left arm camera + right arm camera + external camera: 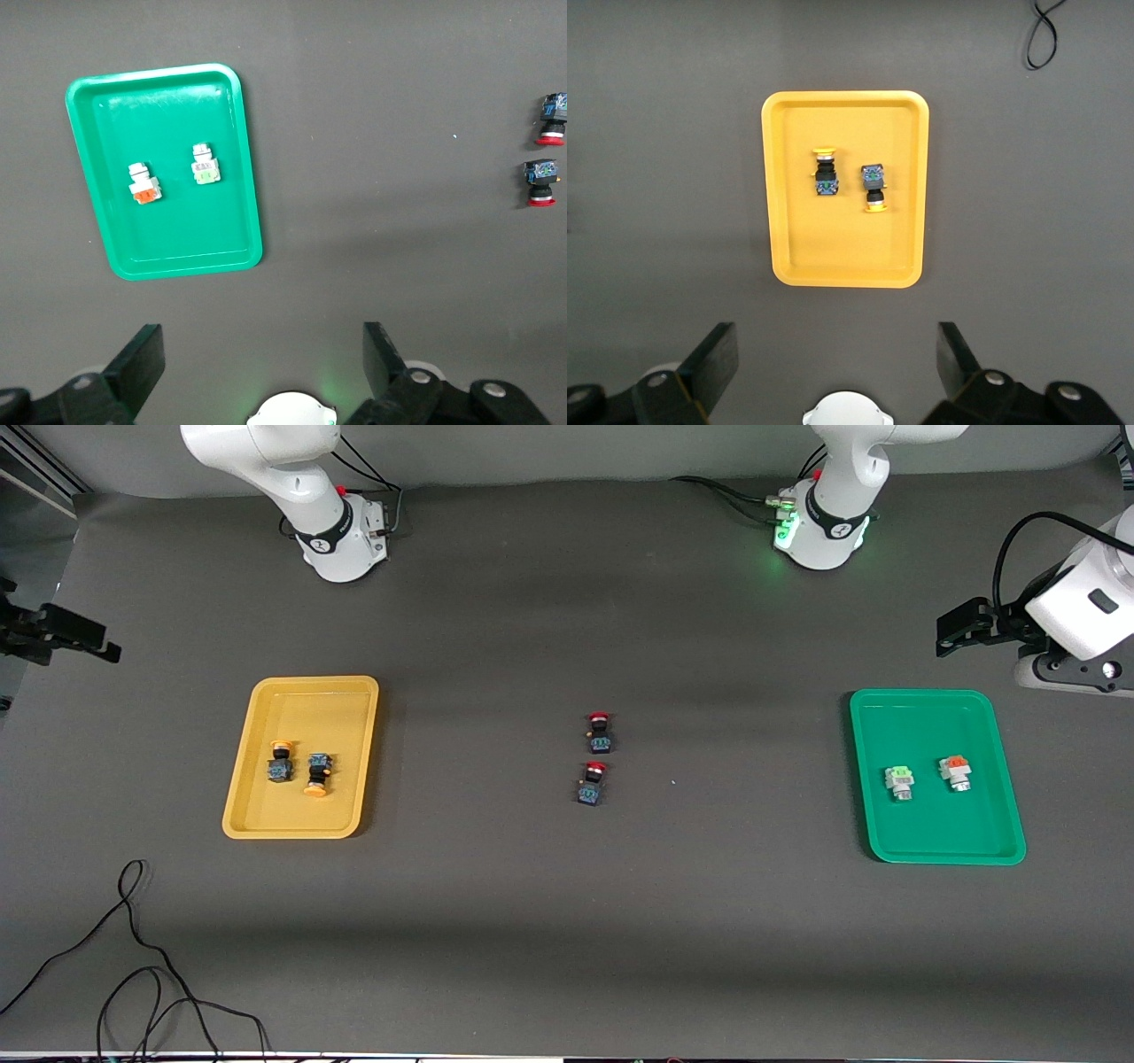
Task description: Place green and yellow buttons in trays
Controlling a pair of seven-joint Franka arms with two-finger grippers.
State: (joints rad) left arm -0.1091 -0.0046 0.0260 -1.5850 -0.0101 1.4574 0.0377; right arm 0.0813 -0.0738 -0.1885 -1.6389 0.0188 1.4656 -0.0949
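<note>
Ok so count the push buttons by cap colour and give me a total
Yellow-orange caps: 2, in the yellow tray
Red caps: 2, on the table
Pale green cap: 1, in the green tray
Orange-red cap: 1, same tray
Total: 6

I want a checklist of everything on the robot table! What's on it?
Surface: dark grey table, flat.
Job's things: yellow tray holds two yellow buttons, lying beside each other. Green tray holds a green-capped button and an orange-capped button, apart.
Clutter: two red buttons on the table between the trays.
Grippers: left pincer open, high over the table by the green tray; right pincer open, high above the yellow tray. Left arm waits; right arm is moving.
Cables: black cable looped on the table, nearer the camera than the yellow tray.
Surroundings: nothing seen.
</note>
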